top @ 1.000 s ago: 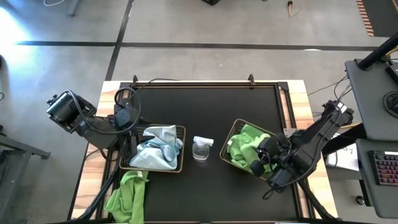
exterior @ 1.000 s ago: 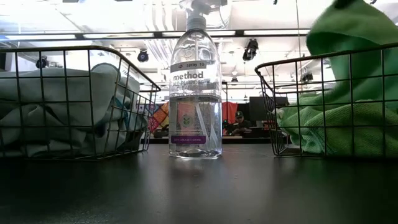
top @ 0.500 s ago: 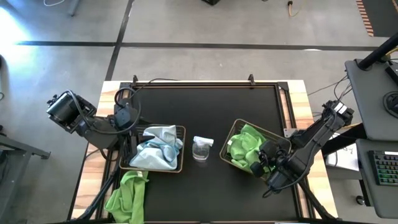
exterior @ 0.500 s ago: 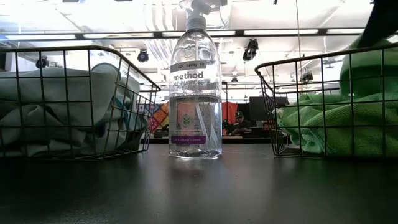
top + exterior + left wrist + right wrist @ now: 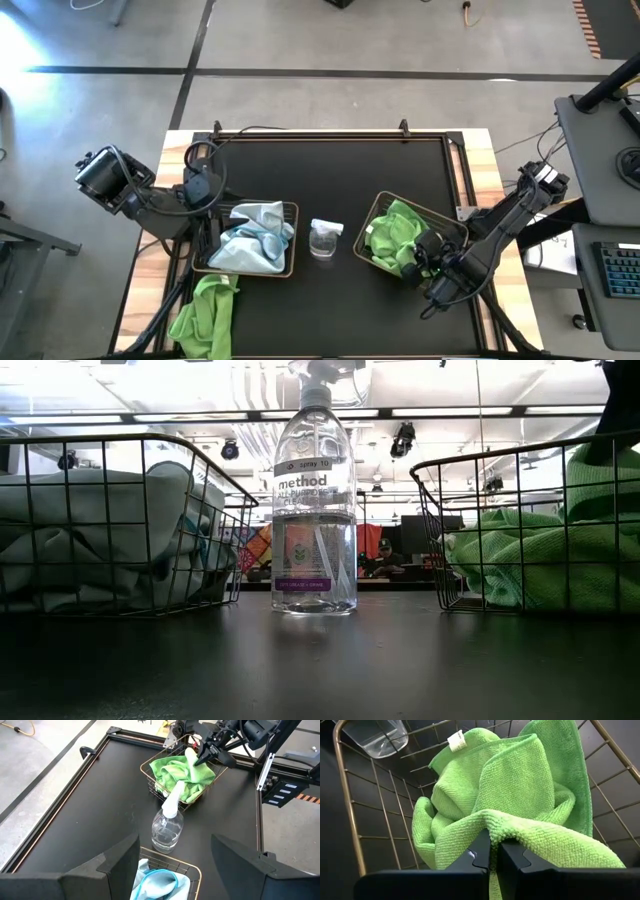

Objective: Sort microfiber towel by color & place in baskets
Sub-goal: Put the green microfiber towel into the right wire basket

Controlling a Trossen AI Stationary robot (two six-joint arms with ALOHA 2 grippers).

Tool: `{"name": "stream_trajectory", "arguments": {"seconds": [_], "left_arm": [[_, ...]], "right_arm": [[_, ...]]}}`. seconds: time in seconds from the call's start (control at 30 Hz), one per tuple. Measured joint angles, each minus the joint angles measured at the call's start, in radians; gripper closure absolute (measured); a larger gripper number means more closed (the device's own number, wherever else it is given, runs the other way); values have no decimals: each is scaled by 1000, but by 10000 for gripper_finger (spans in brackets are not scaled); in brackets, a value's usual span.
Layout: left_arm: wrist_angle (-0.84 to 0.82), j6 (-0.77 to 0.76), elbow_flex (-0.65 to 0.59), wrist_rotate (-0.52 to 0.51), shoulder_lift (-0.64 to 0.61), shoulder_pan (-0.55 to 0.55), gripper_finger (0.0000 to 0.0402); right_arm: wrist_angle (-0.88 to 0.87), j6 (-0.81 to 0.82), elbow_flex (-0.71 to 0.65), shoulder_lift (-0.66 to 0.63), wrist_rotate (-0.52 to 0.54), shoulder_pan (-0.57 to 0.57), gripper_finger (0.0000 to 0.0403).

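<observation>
The right basket holds a heap of lime green towels, and my right gripper is shut on one of them, low over the basket's near end. The left basket holds pale blue towels. Another green towel lies rumpled at the table's near left corner. My left gripper is open and waits above the left basket's left end, touching nothing. My right gripper pinches a raised fold of green towel between its two fingers. It comes slanting down from the table's near right. The rest of that towel lies slack on the green heap inside the right basket.
A clear spray bottle stands upright between the two baskets. The dark table top lies open on the far side of the baskets. Wooden strips run along the table's left and right edges.
My right gripper has gone down and slightly toward the table's near edge, still shut on the green towel. The towel, held well above the right basket's rim a second ago, has sunk onto the green heap inside the basket.
</observation>
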Motion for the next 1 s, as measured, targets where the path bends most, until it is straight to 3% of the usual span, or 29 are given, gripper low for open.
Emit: {"name": "stream_trajectory", "arguments": {"seconds": [0.27,0.73,0.83,1.0], "left_arm": [[0,0,0,0,0,0,173],[0,0,0,0,0,0,173],[0,-4,0,1,0,0,173],[0,-5,0,12,0,0,173]], "right_arm": [[4,38,0,0,3,-1,379],[42,25,0,-2,-4,-1,234],[18,19,34,-2,-69,-1,214],[-19,-30,141,-3,-77,0,201]]}}
